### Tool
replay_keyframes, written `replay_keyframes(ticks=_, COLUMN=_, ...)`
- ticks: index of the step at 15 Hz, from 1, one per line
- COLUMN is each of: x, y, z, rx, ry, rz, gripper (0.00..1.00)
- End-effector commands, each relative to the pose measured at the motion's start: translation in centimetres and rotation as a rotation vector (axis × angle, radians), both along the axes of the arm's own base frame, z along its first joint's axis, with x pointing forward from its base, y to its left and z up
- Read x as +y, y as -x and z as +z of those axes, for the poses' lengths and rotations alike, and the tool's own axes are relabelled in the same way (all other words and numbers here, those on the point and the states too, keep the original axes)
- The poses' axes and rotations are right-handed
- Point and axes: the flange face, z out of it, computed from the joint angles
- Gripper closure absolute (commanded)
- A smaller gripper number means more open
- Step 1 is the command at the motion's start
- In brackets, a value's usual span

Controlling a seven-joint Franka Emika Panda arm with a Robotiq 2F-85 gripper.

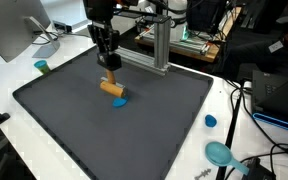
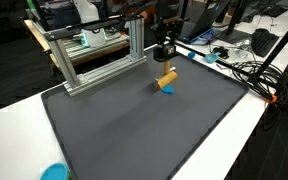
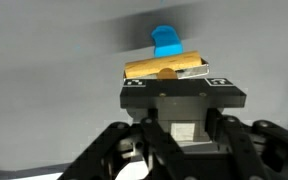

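No text legible; marks on pincer (image 3: 176,80) possibly labels, blurred.

this looks like a robotics lab: a metal frame (image 2: 96,72) stands on the white counter (image 1: 6,86), near a monitor (image 1: 12,32) and many loose cables (image 2: 248,70).

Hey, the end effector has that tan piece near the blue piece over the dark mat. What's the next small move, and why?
Probably a short move down onto the blue piece. The end effector looks shut on the tan piece, which tilts down near a separate blue piece on the dark mat. Lowering it would likely press the tan piece on the blue piece to flatten it.
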Motion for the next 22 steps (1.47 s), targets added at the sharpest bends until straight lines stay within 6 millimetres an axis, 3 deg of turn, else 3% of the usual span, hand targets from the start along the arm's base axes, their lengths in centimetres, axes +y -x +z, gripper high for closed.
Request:
replay_keyframes(ticks=1, x=1.7, y=3.9, z=0.7, rx=-0.007, ry=-0.012, rz=0.076, gripper=0.78)
replay_keyframes(ticks=4, x=2.7, y=4.7, z=0.4, rx=-0.055, ry=-0.023, rz=0.029, gripper=0.78)
replay_keyframes(ticks=5, x=2.5, y=3.5, z=-0.4, rx=-0.002, ry=-0.005, rz=0.058, gripper=0.78)
replay_keyframes(ticks=6, x=2.7, y=3.7, z=-0.6, rx=-0.005, ry=-0.006, rz=0.058, gripper=0.53)
replay_keyframes(ticks=7, x=2.7, y=3.4, z=-1.0, rx=-0.012, ry=0.0, rz=0.047, gripper=0.78)
replay_keyframes(ticks=19, x=3.0, y=-0.4, z=-4.8, rx=-0.05, ry=0.056, rz=-0.064, gripper=0.78)
replay_keyframes(ticks=22, x=4.0, y=-1.3, z=-5.5, rx=-0.052, ry=0.074, rz=-0.076, gripper=0.78)
